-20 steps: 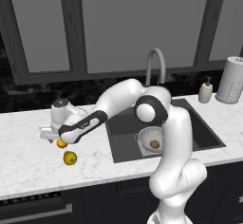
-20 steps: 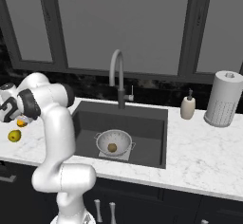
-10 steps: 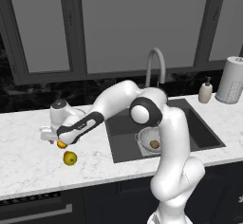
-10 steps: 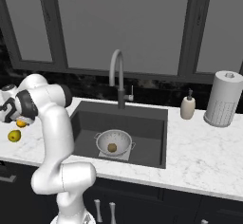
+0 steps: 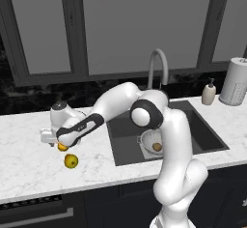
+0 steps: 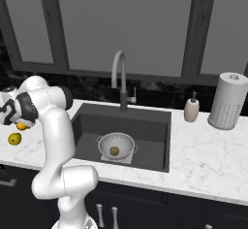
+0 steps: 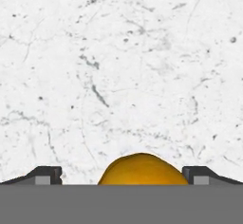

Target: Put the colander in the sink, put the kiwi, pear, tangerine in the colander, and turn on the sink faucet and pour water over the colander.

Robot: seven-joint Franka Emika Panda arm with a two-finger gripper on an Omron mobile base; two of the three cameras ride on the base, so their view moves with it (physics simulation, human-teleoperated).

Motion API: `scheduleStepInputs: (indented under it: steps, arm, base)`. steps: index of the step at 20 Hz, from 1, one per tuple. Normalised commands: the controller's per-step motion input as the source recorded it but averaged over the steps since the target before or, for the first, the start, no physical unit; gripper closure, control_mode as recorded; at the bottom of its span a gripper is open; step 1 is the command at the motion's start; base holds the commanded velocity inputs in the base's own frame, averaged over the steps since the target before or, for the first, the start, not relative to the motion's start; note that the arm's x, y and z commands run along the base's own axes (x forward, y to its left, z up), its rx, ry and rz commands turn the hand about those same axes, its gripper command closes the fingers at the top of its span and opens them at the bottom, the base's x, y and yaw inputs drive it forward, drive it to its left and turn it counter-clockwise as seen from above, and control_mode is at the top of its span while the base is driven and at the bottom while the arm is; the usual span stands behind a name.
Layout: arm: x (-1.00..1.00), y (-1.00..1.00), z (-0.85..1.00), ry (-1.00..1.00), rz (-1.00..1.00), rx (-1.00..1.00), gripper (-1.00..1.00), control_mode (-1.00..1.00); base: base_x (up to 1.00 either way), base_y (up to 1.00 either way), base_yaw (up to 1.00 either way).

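Claw spread wide, straddling my tangerine on the counter, fingertips flanking it so closing should grip it.

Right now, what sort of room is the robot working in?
A kitchen, rendered rather than real: a dark sink set in a white marble counter, a tall faucet behind it, and a paper towel roll beside a soap bottle.

round silver-grey metal colander: upright in dark grey rectangular sink | small brown oval kiwi: inside colander | bright orange round tangerine, yellow-green pear: on counter | tall grey gooseneck faucet: behind sink
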Motion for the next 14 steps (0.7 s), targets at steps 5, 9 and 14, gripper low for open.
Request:
scheduleStepInputs:
  steps: [5, 9, 14]
  arm:
    - [-0.09, 0.0, -0.32, 0.09, -0.02, 0.0, 1.0, -1.0]
    - [-0.16, -0.03, -0.4, 0.07, -0.04, 0.0, 1.0, -1.0]
    - [-0.16, -0.07, -0.24, 0.01, -0.02, 0.0, 1.0, -1.0]
  base:
    - [0.0, 0.0, 0.0]
    - [0.0, 0.0, 0.0]
    - [0.0, 0.0, 0.0]
